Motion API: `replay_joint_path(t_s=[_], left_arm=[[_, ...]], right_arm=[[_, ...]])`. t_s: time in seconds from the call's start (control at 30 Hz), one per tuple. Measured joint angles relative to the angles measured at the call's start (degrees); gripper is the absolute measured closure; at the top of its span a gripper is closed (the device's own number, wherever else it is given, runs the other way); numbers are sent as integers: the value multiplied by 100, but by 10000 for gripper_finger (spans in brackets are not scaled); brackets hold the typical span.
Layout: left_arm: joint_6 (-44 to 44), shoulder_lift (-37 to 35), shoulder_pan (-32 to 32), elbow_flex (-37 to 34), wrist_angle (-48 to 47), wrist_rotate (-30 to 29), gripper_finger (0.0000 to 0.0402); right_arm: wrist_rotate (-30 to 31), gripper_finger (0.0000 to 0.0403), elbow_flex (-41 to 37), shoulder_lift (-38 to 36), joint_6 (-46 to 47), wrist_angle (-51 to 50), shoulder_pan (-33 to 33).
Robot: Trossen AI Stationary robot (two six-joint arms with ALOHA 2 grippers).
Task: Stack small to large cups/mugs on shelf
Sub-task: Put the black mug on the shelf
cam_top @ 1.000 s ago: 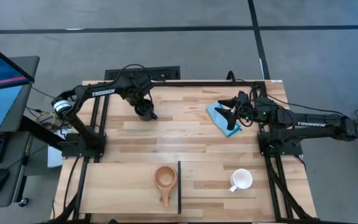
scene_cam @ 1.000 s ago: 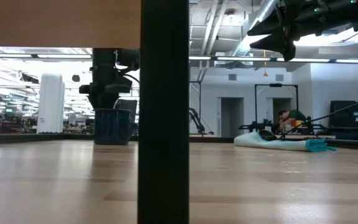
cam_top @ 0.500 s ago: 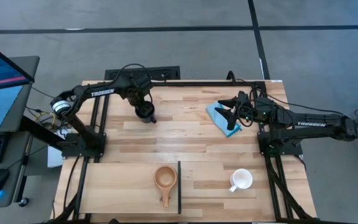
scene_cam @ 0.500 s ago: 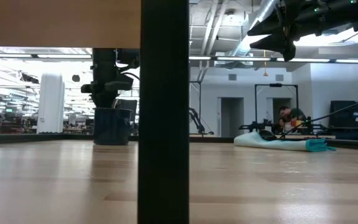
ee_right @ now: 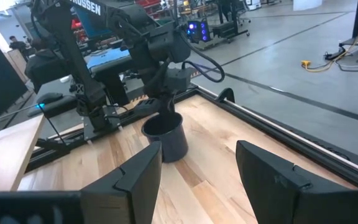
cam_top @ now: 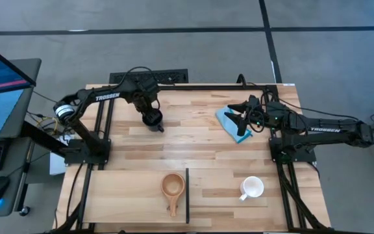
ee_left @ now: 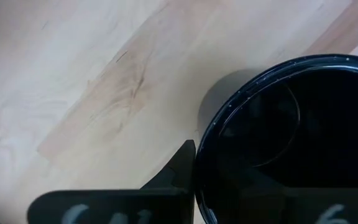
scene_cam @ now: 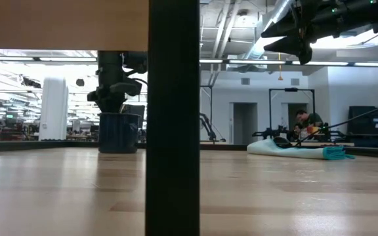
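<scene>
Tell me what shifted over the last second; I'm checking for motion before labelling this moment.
The left hand, at the black mug on the tabletop, shifted only slightly, its tip first drawing in, then edging back; the mug has also moved slightly. The right hand still hovers open above the blue cloth. The wooden cup on the shelf and the white mug are unchanged.

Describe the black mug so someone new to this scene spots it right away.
Look at the far half of the striped tabletop, on the left arm's side. The black mug stands upright there under the left gripper, which is down at its rim. It is the only dark cup; the wooden cup and the white mug sit nearer.
</scene>
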Motion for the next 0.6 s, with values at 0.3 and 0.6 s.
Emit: replay_joint_path(t_s=[0.3,0.6], left_arm=[[121,-26,0,169,-237,121,393],[434,-26,3,1265,-1498,109,395]], right_arm=[[2,175,0,2,-2,-2,-3],[2,175,0,2,-2,-70,-166]])
